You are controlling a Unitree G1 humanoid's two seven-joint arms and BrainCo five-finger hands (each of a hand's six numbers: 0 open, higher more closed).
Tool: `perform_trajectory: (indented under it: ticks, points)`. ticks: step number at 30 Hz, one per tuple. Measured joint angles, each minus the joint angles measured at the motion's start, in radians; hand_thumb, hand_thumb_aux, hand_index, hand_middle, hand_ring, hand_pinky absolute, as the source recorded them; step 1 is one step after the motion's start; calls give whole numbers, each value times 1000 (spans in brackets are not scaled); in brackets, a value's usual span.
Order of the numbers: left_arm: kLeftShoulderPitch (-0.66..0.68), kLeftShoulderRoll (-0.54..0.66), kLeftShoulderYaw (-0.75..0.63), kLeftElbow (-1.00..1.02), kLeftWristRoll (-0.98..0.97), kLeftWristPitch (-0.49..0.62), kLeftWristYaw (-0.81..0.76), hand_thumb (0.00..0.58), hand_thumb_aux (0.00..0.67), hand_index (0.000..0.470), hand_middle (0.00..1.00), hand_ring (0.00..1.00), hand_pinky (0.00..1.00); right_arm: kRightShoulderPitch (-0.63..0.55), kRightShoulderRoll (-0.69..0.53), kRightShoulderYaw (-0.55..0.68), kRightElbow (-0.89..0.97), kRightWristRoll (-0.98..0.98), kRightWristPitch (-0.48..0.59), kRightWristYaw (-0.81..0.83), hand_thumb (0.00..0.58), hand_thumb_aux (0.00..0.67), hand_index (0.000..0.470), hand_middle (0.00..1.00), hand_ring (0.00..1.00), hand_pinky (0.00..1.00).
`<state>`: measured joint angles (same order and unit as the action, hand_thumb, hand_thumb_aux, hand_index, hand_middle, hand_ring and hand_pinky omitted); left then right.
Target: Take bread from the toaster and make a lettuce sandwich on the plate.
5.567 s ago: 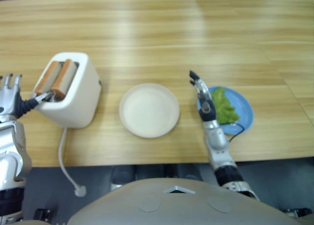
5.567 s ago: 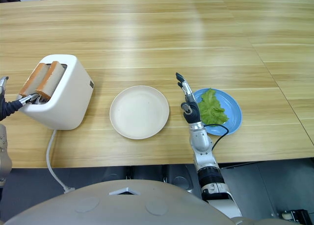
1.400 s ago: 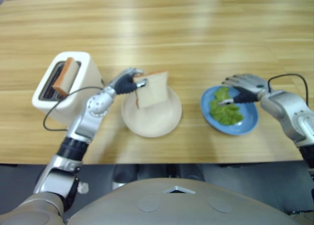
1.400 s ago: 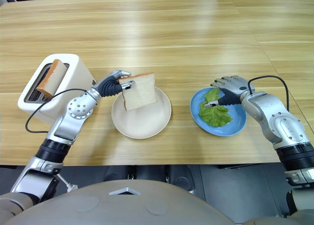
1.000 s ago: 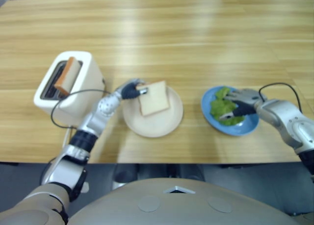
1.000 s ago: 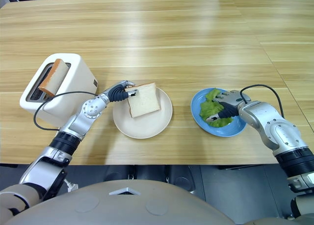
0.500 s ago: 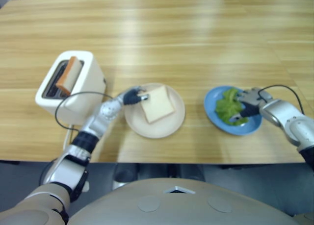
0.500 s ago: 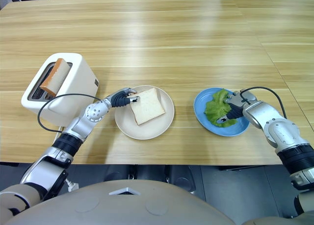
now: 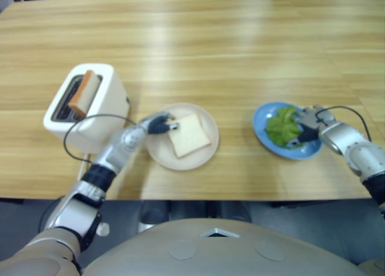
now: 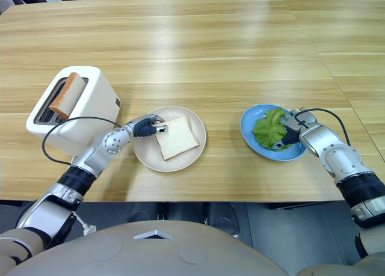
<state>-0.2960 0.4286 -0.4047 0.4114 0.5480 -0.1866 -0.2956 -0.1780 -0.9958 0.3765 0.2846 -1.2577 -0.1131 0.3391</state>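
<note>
A white toaster stands at the left with one bread slice sticking up from its slot. A second bread slice lies flat on the cream plate in the middle. My left hand rests on the plate's left side, fingers curled with the tips at the slice's far-left corner. At the right a green lettuce leaf lies on a blue plate. My right hand lies low over that plate's right side, fingers open at the leaf's right edge.
The wooden table stretches bare behind the toaster and both plates. Its front edge runs close below the plates. A black cable loops from my left forearm across the toaster's front.
The left hand has lowered the slice from tilted to flat on the cream plate. The right hand has slid to the lettuce's right edge.
</note>
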Motion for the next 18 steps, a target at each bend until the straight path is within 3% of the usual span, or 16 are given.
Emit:
perform_trajectory:
  ticks: [1, 2, 3, 4, 5, 6, 7, 18]
  points:
    - [10, 2, 0, -13, 5, 7, 2, 0, 0, 0, 1000, 1000, 1000, -2, 10, 5, 9, -1, 2, -8, 447, 349, 240, 0, 0, 0]
    - [18, 5, -1, -24, 11, 13, 3, 0, 0, 0, 937, 937, 937, -3, 16, 9, 12, 2, 2, -15, 474, 384, 263, 0, 0, 0]
    - [26, 11, -1, -34, 16, 16, 3, 0, 0, 0, 937, 937, 937, -2, 23, 13, 11, 7, -2, -19, 474, 384, 263, 0, 0, 0]
    - [34, 17, -1, -45, 19, 21, 4, 0, 0, 0, 341, 341, 341, -3, 33, 15, 9, 12, -7, -24, 541, 497, 341, 0, 0, 0]
    - [42, 19, 0, -57, 24, 29, 6, 0, 0, 0, 341, 341, 341, -4, 40, 18, 8, 15, -11, -30, 541, 497, 341, 0, 0, 0]
    - [50, 19, -1, -67, 29, 35, 7, 0, 0, 0, 275, 275, 275, -3, 46, 20, 9, 15, -13, -34, 574, 604, 415, 0, 0, 0]
    - [56, 20, 0, -76, 33, 40, 9, 0, 0, 0, 0, 0, 0, -2, 51, 21, 10, 16, -14, -39, 580, 670, 460, 0, 0, 0]
    - [84, 33, 53, -234, 80, 78, 110, 0, 0, 0, 0, 0, 0, -9, 87, 45, 32, 16, -16, -81, 580, 670, 460, 0, 0, 0]
